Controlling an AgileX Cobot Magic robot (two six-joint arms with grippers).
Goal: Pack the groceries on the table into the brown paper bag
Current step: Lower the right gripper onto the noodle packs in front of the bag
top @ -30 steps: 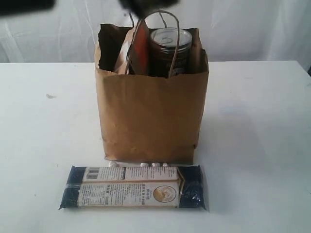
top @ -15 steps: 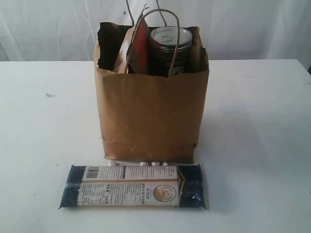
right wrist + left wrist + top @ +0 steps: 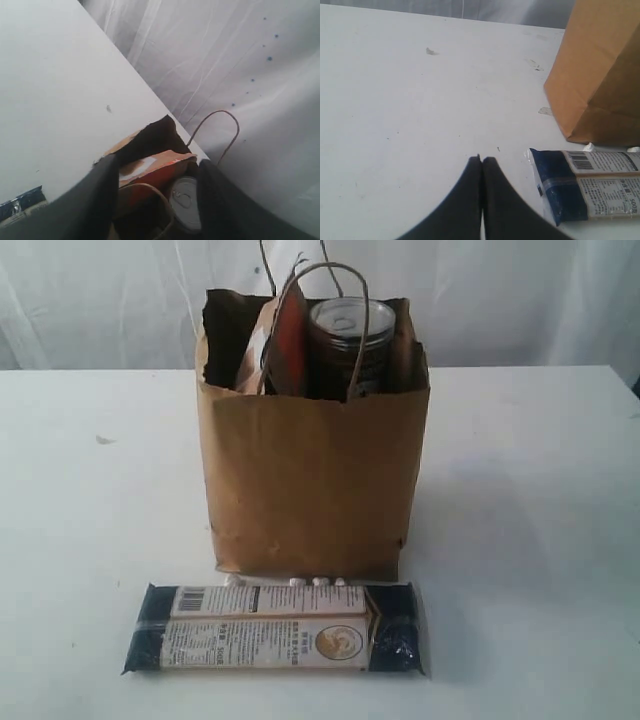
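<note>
Long dark-blue packet (image 3: 275, 628) lay flat on the counter (image 3: 90, 540), with the brown paper bag (image 3: 310, 480) just behind it.
Beside one end of the packet the left gripper (image 3: 481, 162) hung over bare counter, fingers pressed together on nothing. The bag stood upright, and the dark can (image 3: 350, 340) and the brown pouch with orange strip (image 3: 285, 340) sat inside, tops showing. The right gripper (image 3: 157, 167) hovered above the bag's mouth, fingers apart and empty.

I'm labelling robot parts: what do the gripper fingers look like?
Both are plain black, with no markings or cables visible. The left gripper has two smooth fingers curving to narrow tips. The right gripper shows broader, rounded fingers, blurred. The arms themselves are out of view.
</note>
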